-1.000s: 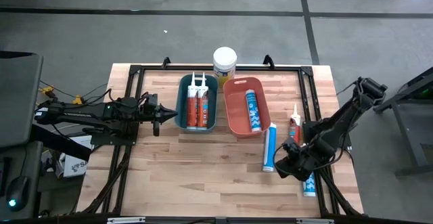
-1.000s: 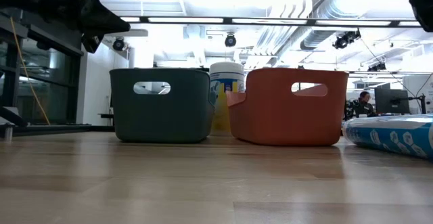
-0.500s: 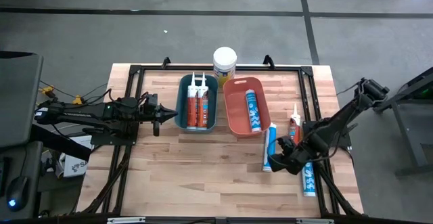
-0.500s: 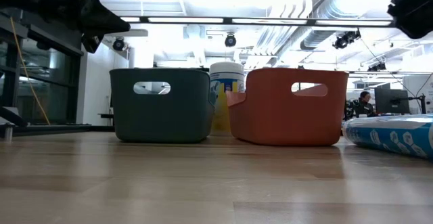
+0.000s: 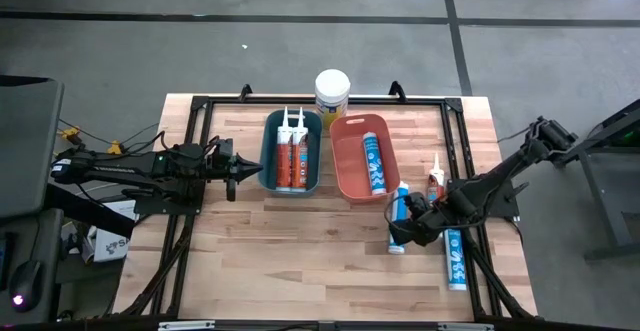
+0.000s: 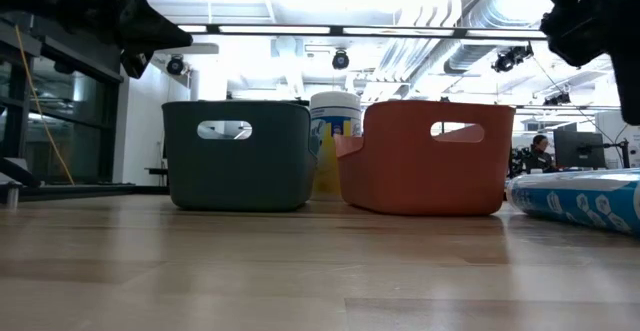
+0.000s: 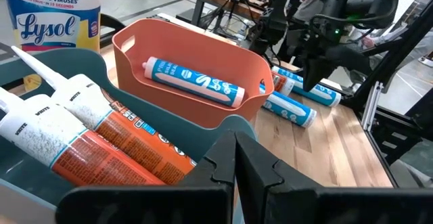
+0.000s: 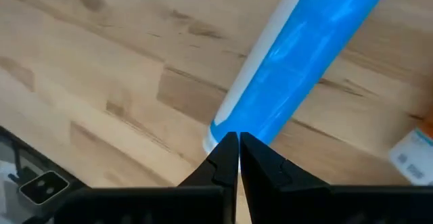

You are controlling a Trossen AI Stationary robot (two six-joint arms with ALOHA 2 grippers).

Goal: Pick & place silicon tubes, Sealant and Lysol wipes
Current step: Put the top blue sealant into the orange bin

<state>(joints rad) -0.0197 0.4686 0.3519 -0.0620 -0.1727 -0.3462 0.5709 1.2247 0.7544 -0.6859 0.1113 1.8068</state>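
Note:
A blue-and-white tube (image 5: pixel 399 217) lies flat on the table beside the orange bin (image 5: pixel 345 176). My right gripper (image 5: pixel 398 222) is shut and hovers over that tube's near end (image 8: pixel 230 126), about a hand's width above the table. A second blue tube (image 5: pixel 455 259) and a small orange-labelled tube (image 5: pixel 435 181) lie to its right. The orange bin holds one blue tube (image 5: pixel 373 163). The teal bin (image 5: pixel 270 161) holds two orange tubes (image 5: pixel 291 158). The Lysol wipes canister (image 5: pixel 332 93) stands behind the bins. My left gripper (image 5: pixel 247 168) is shut, at the teal bin's left wall.
A black metal frame (image 5: pixel 200 106) runs round the table top. Bare wood (image 5: pixel 290 246) lies between the bins and the near edge. In the low view the bins (image 6: pixel 240 156) stand side by side with the canister (image 6: pixel 335 121) behind them.
My right gripper has moved toward the table's left and a little toward its far edge, from near the tube at the right edge to over the near end of the blue tube beside the orange bin. No object has moved.

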